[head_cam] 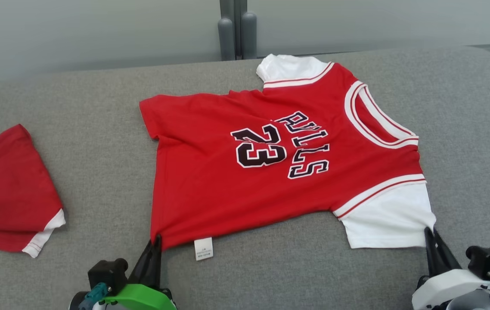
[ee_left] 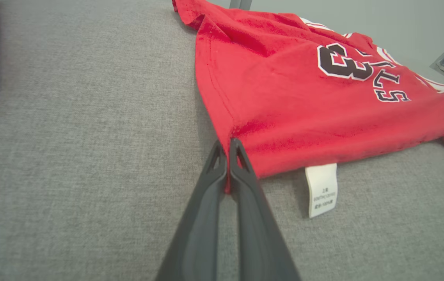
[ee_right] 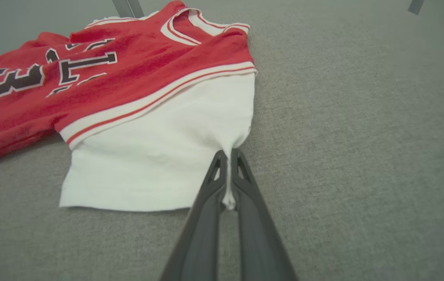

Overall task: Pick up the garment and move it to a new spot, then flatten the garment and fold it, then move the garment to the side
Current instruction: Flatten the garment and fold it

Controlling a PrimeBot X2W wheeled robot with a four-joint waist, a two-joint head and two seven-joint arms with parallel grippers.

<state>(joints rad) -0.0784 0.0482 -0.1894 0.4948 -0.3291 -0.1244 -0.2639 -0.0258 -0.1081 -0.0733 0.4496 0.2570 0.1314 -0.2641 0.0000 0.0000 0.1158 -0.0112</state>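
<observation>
The garment (head_cam: 271,172) is spread out just ahead of both sets of jaws on the grey padded surface (head_cam: 77,129) — not folded yet. The left gripper (ee_left: 228,147) is pinched on the red hem corner (ee_left: 241,132), the right gripper (ee_right: 228,156) on the white sleeve corner (ee_right: 234,136). Flattening seems nearly done — folding and moving aside are left.

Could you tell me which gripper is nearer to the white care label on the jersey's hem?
Left. The left gripper pinches the hem corner just beside the label; the right gripper pinches the white sleeve, farther off.
</observation>
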